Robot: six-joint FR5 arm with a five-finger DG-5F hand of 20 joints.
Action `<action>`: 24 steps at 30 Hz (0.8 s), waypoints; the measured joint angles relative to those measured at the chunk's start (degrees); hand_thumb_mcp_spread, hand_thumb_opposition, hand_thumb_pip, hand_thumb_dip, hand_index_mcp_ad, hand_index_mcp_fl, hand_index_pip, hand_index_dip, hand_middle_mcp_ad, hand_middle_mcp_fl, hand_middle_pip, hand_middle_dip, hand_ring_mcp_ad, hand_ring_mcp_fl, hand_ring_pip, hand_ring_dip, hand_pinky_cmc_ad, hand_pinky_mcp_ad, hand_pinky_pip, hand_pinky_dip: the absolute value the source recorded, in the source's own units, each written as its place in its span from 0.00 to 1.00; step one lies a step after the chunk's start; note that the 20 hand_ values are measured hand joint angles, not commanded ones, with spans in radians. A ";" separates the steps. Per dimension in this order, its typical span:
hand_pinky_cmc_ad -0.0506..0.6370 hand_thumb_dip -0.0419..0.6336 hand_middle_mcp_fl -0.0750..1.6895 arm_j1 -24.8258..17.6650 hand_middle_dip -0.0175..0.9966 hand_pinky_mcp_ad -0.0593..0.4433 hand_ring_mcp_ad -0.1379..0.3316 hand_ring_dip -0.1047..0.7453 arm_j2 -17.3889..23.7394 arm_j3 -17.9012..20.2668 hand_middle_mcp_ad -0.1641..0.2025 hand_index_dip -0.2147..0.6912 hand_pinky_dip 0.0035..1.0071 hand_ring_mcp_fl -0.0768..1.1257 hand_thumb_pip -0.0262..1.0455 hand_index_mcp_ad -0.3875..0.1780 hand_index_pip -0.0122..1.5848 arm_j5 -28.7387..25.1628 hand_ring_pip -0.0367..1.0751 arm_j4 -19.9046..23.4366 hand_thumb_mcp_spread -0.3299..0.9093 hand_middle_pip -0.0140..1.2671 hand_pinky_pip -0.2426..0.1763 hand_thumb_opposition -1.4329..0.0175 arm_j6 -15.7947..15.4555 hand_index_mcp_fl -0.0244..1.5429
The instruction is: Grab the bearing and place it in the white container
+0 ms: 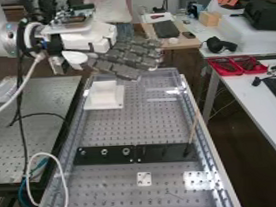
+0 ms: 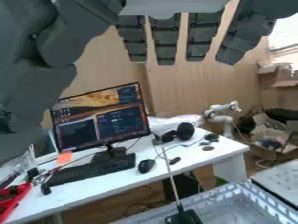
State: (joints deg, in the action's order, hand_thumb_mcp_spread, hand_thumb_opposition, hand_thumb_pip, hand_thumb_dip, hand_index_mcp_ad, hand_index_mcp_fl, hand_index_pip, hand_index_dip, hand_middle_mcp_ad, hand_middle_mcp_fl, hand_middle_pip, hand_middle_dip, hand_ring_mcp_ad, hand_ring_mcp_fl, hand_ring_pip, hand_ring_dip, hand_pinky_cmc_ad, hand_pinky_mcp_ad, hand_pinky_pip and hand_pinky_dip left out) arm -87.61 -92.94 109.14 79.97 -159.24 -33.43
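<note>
In the high view the hand (image 1: 129, 58) is above the bench's far end, its dark grey fingers extended and nothing between them. Straight fingers hang down in the wrist view, where the hand (image 2: 165, 40) also has its thumb side at the left. Small metal rings, one of them a bearing (image 1: 126, 151), sit on the left part of a black plate (image 1: 158, 151) across the bench. The white container (image 1: 104, 95) stands beyond the plate on the left, below the hand in the picture; its inside cannot be made out.
A thin rod (image 1: 193, 126) rises from the black plate's right part. Nearer lies a small white square (image 1: 144, 179). A clear tray (image 1: 164, 80) is at the far end. Metal rails (image 1: 211, 152) edge the perforated bench, and a white table (image 1: 254, 93) with red bins stands at the right.
</note>
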 joint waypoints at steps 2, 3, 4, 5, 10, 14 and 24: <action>0.58 0.12 0.04 0.51 0.05 0.57 0.62 0.08 -1.37 1.32 0.76 0.41 0.13 0.07 0.21 0.69 0.06 -0.95 0.11 1.57 0.55 0.13 0.31 0.51 2.26 0.05; 0.58 0.11 0.04 0.69 0.05 0.58 0.62 0.08 -1.90 1.86 0.77 0.42 0.13 0.07 0.22 0.67 0.06 -1.40 0.11 2.38 0.57 0.13 0.31 0.50 2.89 0.05; 0.58 0.11 0.04 0.87 0.05 0.60 0.61 0.08 -2.45 2.43 0.76 0.43 0.13 0.07 0.22 0.66 0.06 -1.90 0.11 3.30 0.57 0.12 0.31 0.50 3.35 0.05; 0.60 0.14 0.05 1.10 0.05 0.61 0.61 0.08 -3.22 3.08 0.77 0.44 0.13 0.07 0.23 0.65 0.06 -2.56 0.11 4.43 0.58 0.13 0.32 0.50 3.84 0.05; 0.60 0.20 0.05 1.81 0.05 0.61 0.57 0.08 -6.35 4.76 0.76 0.54 0.13 0.07 0.25 0.60 0.08 -4.86 0.11 6.61 0.61 0.12 0.31 0.48 5.44 0.09; 0.62 0.26 0.05 2.21 0.06 0.61 0.55 0.08 -8.53 6.68 0.76 0.60 0.13 0.06 0.30 0.59 0.16 -6.96 0.11 9.68 0.64 0.12 0.31 0.47 6.58 0.10; 0.62 0.33 0.05 2.41 0.07 0.61 0.51 0.08 -12.07 9.25 0.77 0.64 0.13 0.06 0.34 0.59 0.52 -11.10 0.11 15.18 0.67 0.12 0.31 0.46 7.76 0.13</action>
State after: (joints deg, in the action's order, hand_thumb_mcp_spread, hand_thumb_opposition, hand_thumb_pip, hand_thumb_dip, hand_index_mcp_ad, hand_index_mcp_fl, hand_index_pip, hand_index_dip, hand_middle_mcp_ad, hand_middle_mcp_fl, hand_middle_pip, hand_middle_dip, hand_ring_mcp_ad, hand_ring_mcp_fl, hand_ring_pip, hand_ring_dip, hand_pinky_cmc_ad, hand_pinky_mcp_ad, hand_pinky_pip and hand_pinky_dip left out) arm -85.20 -105.02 118.40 68.87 -144.06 -25.67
